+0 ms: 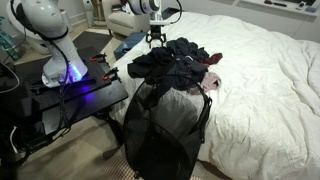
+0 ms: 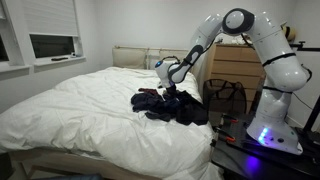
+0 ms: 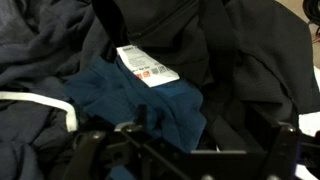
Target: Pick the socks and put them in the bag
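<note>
Nearest to me in an exterior view stands the bag point(image 1: 165, 130), tall black mesh with strap handles at its rim, set against the near edge of the desk point(image 1: 270, 70), which here is a bed under a white quilt. Just beyond the bag's rim lies the heap of dark clothes point(image 1: 178, 62), with a pink-and-white cloth point(image 1: 212, 86) at its right edge. The socks should be somewhere in that heap, but I cannot single them out among the dark folds. A little farther back, the gripper point(image 1: 155, 40) hangs over the far left part of the heap, pointing down at a slant.

In the wrist view the jaws stand wide apart along the bottom edge with nothing between them, so I read them as open and empty. Close under them lies a piece of blue fabric point(image 3: 120, 105) with a white label point(image 3: 147, 66) on it, and a white cord point(image 3: 40, 100) runs off to the left across darker cloth. Whether the jaws already touch the fabric I cannot tell.

I judge this to be the reach before a pick, with nothing carried yet. The next move calls for settling on one small, limp dark piece, not the bulkier garments or the cord. Then I would lower the jaws, pinch only that piece, lift it clear of the heap and bring it toward me over the bag's rim.
</note>
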### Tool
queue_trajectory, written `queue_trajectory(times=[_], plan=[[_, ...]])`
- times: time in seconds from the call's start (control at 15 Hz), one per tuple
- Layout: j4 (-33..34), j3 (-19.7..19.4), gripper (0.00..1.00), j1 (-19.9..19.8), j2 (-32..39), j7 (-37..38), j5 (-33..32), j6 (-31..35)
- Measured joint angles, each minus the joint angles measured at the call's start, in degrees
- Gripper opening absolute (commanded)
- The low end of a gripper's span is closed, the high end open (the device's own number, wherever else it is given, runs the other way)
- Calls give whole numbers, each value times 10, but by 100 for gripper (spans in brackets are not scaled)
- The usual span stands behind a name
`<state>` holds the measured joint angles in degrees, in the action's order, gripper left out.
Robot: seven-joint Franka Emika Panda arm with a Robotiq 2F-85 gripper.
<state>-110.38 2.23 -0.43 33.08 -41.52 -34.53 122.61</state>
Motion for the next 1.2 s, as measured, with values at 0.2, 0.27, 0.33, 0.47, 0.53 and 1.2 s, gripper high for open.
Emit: queue_trajectory(times=[0.2,0.27,0.33,0.47,0.53,1.2], plan=[[-3,-1,100,0,9,0,-9,15],[-3,-3,100,0,12,0,-15,20],[-3,-5,100,0,16,0,-23,26],[-2,-10,100,0,22,1,-40,35],[-1,-12,100,1,26,1,-47,37],[12,-20,51,1,43,3,-80,52]])
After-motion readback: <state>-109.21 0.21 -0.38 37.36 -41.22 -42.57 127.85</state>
